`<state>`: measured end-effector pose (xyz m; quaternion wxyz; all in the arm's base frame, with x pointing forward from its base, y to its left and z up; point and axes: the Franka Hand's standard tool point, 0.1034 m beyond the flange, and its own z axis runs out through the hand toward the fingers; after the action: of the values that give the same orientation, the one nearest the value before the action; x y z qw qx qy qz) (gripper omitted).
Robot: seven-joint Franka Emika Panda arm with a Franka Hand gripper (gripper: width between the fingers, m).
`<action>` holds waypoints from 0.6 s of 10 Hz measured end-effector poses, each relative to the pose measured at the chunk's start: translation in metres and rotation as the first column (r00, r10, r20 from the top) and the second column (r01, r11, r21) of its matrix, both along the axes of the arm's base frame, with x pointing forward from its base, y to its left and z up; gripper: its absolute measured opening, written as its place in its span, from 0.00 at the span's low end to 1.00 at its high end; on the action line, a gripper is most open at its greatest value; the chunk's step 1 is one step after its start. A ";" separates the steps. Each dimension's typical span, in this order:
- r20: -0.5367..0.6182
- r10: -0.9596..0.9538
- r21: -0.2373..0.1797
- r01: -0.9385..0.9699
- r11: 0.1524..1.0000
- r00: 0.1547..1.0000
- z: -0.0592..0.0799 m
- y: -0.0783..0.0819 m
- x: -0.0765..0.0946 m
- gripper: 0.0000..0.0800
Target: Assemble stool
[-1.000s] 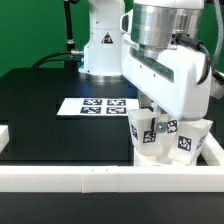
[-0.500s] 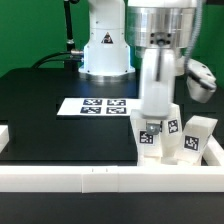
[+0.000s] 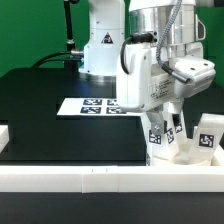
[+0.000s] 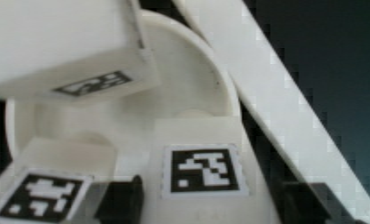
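The white round seat disc [image 4: 182, 110] lies by the front right corner of the table, with short blocky legs standing in it. In the exterior view the seat [image 3: 188, 152] is mostly hidden behind the rail, and the tagged legs [image 3: 158, 138] [image 3: 209, 140] rise from it. My gripper [image 3: 166, 122] reaches down over the middle of them. In the wrist view my gripper [image 4: 212, 200] has its dark fingers [image 4: 125, 198] close against both sides of one tagged leg [image 4: 203, 170], shut on it. Another tagged leg [image 4: 45, 192] stands beside it, and a third [image 4: 84, 55] further off.
White border rails run along the front [image 3: 90, 178] and right edge [image 4: 271, 90], close to the seat. The marker board [image 3: 97, 105] lies on the black table top [image 3: 50, 120]. The robot base [image 3: 103, 45] stands at the back.
My wrist has turned about its vertical axis over the legs. The legs and seat have turned and shifted toward the exterior view's right.
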<state>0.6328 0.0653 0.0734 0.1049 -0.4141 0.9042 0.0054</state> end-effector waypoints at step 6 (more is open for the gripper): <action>0.041 -0.057 0.061 0.054 0.997 0.998 -0.002 0.019 -0.001 0.43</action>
<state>0.6316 0.0843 0.0718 0.1364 -0.3855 0.9123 0.0206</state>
